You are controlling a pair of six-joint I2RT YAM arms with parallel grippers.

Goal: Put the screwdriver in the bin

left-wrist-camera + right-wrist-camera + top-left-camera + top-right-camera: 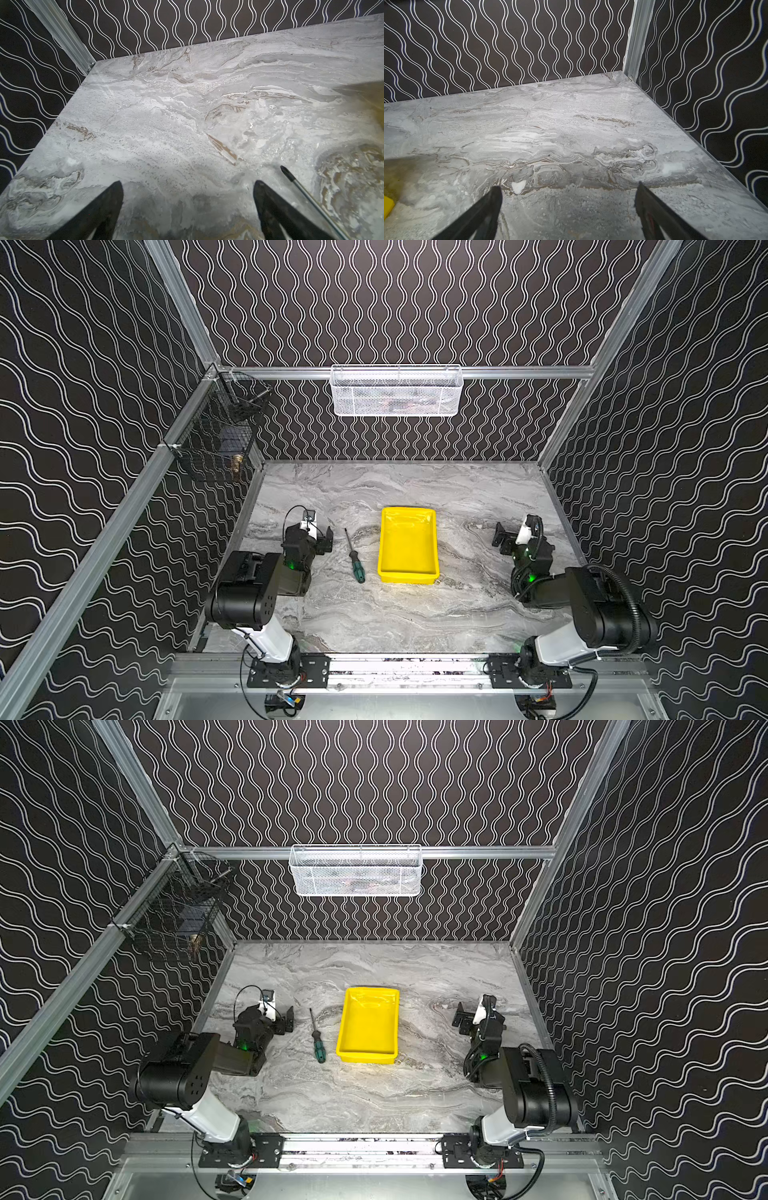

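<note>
So: screwdriver [354, 556] flat beside bin [408, 576]; left gripper [187, 185] spread wide nearby, prob. for pickup; right gripper [568, 187] likewise, empty.

Bare tabletop [374, 614] around screwdriver [354, 556]; bin [408, 577] beside

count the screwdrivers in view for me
1. The screwdriver lies on the table between the left gripper and the yellow bin, handle toward the front. The white mesh basket and black wire basket hold items I cannot identify, so more may be hidden.
</note>
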